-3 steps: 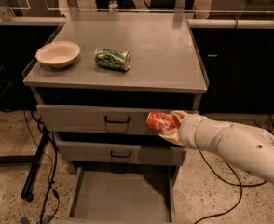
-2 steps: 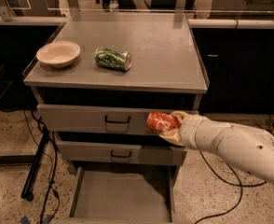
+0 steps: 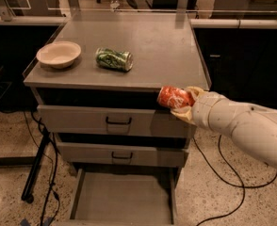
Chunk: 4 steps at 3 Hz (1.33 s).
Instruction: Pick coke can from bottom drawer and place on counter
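Camera view: gripper [image 3: 184, 102] grips coke can [image 3: 172, 97] at counter [image 3: 152, 46] edge

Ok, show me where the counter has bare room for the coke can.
Bare: the right half of the counter, from the green can to the right rim, and the back strip behind the bowl. Crowded: the front left, with bowl and green can. The pincer holds the coke can just off the front right edge.
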Available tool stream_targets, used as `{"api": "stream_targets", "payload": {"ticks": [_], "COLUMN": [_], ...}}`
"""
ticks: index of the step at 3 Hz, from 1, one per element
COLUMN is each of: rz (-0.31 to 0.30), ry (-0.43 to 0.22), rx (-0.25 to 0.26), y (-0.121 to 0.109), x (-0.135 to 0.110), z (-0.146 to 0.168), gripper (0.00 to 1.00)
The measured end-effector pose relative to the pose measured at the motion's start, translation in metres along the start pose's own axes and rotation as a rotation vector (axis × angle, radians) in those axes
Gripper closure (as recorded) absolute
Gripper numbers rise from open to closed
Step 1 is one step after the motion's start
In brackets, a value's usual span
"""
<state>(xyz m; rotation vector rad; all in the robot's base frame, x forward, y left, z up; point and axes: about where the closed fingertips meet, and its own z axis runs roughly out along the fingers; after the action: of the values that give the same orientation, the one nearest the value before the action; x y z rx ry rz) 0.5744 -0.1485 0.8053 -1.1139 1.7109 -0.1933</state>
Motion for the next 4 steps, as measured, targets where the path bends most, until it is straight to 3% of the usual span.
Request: {"api": "stream_targets", "payload": {"ticks": [1,3,4], "rz": [0.000,-0.023,-0.027], "ry": [0.000,-0.067,-0.065], "rx": [0.000,0.154,0.144], "y": [0.000,-0.073,-0.079], "x": [0.000,-0.047,-0.051], "z": [0.000,-0.037,-0.031], "gripper": [1.00,1.00,1.00]}}
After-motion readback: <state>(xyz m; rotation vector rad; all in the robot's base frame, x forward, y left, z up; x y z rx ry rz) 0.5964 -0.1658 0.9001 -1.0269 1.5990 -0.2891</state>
